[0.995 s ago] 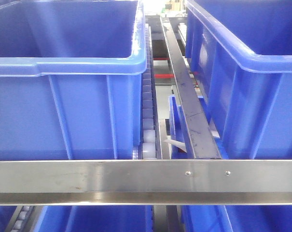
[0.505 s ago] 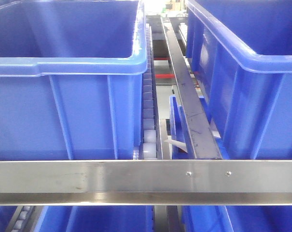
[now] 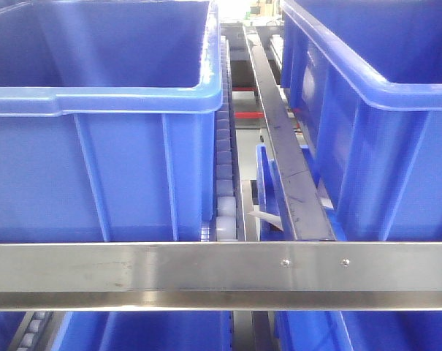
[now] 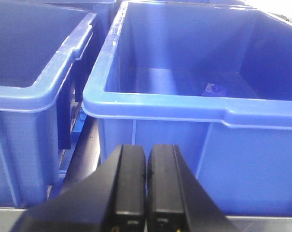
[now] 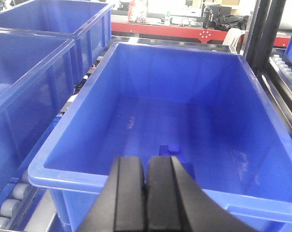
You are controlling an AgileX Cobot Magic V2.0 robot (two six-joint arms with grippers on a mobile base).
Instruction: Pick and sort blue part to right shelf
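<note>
Item, blue part (image 5: 173, 148): lying loose on the floor of the right shelf's bin (image 5: 136, 79), released; my right pincer (image 5: 146, 193) closed and empty above its near rim, front view unchanged over the last second, sort apparently complete.

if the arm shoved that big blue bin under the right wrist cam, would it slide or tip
The blue bin would probably glide rather than tip: it looks wide and low, and white rollers show beside its base. It likely moves easily, since only a small blue part lies inside. Its walls look like rigid moulded plastic.
</note>
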